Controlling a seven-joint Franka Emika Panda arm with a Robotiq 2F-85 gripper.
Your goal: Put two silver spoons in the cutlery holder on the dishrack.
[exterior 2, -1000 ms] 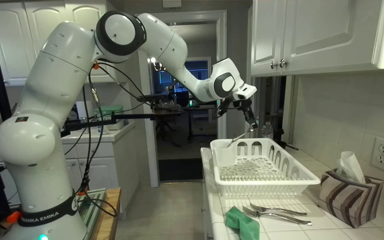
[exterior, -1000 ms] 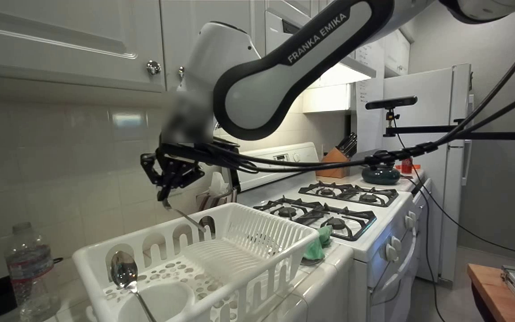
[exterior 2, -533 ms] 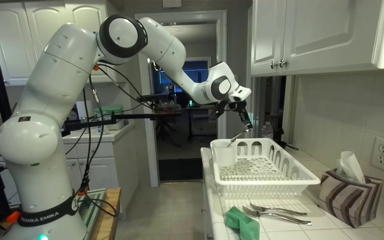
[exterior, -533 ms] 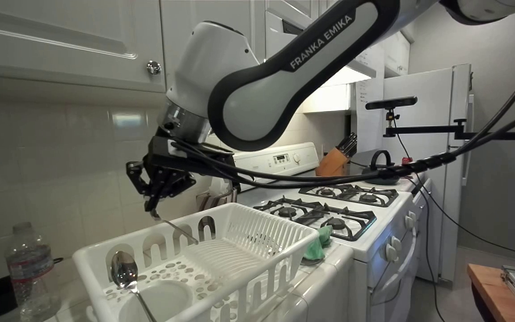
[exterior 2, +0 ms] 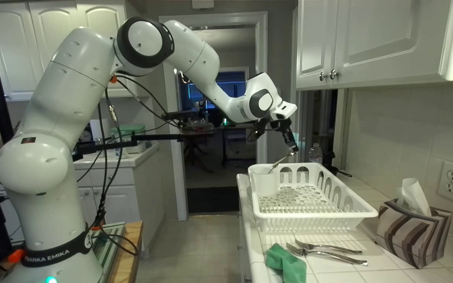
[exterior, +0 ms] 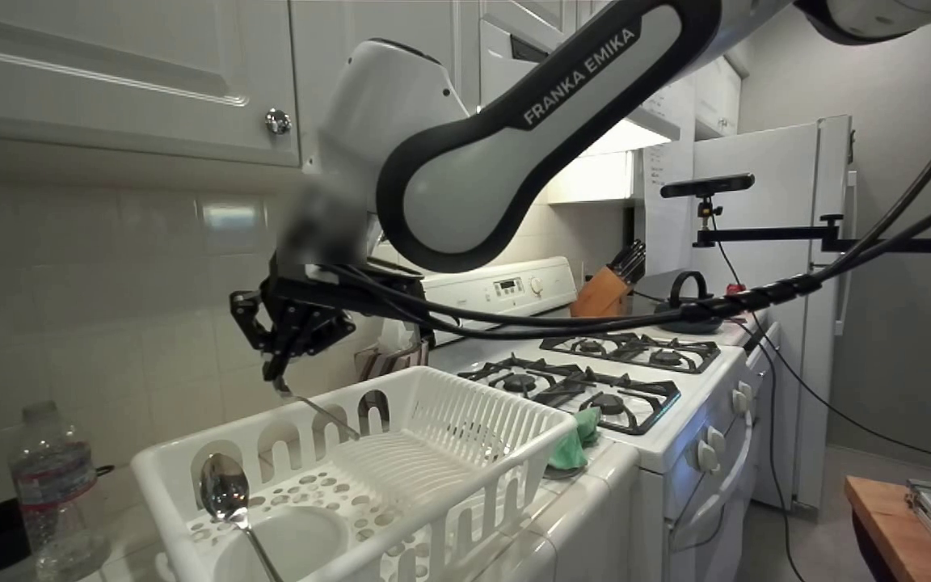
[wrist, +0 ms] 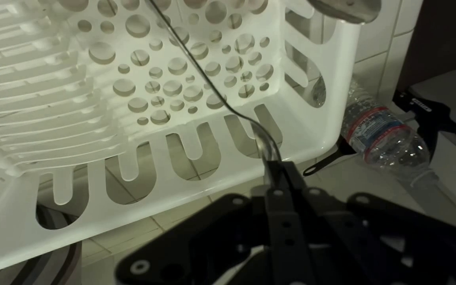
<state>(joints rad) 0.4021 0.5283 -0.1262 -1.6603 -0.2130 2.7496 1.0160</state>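
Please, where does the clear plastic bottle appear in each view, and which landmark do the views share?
In an exterior view: the bottle at the lower left, left of the dishrack.
In an exterior view: the bottle right of centre, beyond the dishrack's far rim, lower part hidden.
Wrist view: the bottle at the right, outside a corner of the dishrack.
Shared landmark: the white dishrack.

Kitchen setting. You see white wall cabinets [exterior 2: 383,43] above a tiled counter [exterior 2: 332,274]; the dishrack [exterior 2: 313,215] stands by the counter's front edge, and a gas stove [exterior: 611,388] adjoins the counter's end. Beyond the stove, note a knife block [exterior: 601,294] and a refrigerator [exterior: 797,323]. Through the door frame [exterior 2: 261,51], the dim room [exterior 2: 230,179] suggests to you, without settling it, a home.
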